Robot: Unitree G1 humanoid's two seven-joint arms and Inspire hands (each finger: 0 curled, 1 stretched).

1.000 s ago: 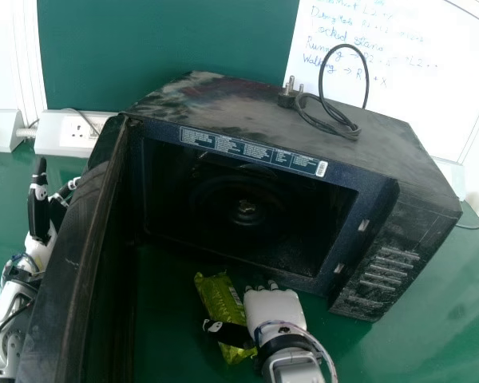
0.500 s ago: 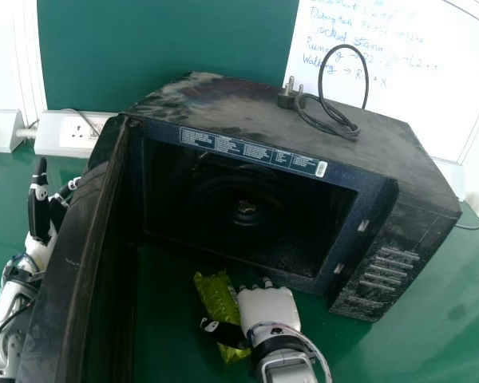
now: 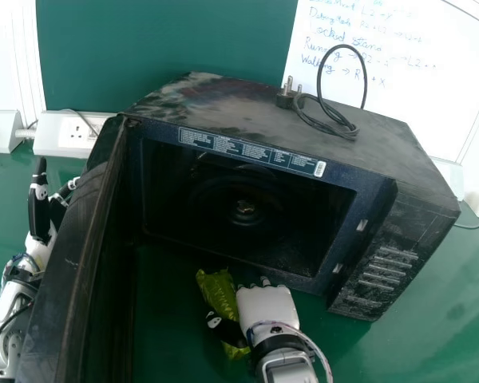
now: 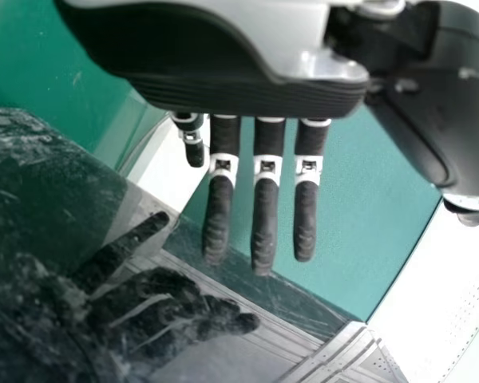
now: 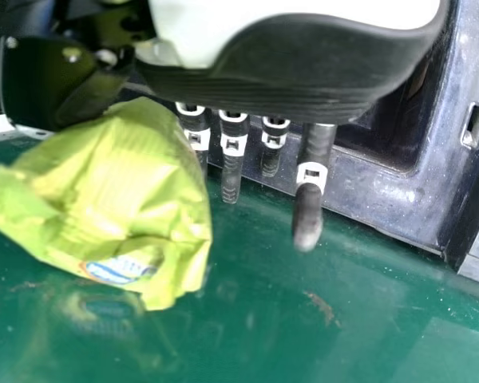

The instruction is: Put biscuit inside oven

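Behind the oven door at the far left of the head view, my left hand (image 3: 40, 215) is held with straight fingers, as the left hand (image 4: 265, 207) in the left wrist view confirms. My right hand (image 3: 265, 307) is low in front of the oven (image 3: 303, 283), holding the green biscuit packet (image 3: 216, 290) between its thumb and the side of the hand. In the right wrist view the crumpled packet (image 5: 120, 199) lies against the right hand (image 5: 231, 159), whose fingers are fairly straight; the thumb's tip is hidden behind the packet.
The oven door (image 3: 80, 263) stands wide open on the left, between my hands. A cable with a plug (image 3: 287, 97) lies on the oven's top. Behind are a socket box (image 3: 68, 134) and a whiteboard (image 3: 415, 88). Green tabletop (image 3: 172, 319) shows before the cavity.
My right hand has shifted a little left, and its thumb has closed in on the packet, which has moved and turned slightly. The left hand has stayed still.
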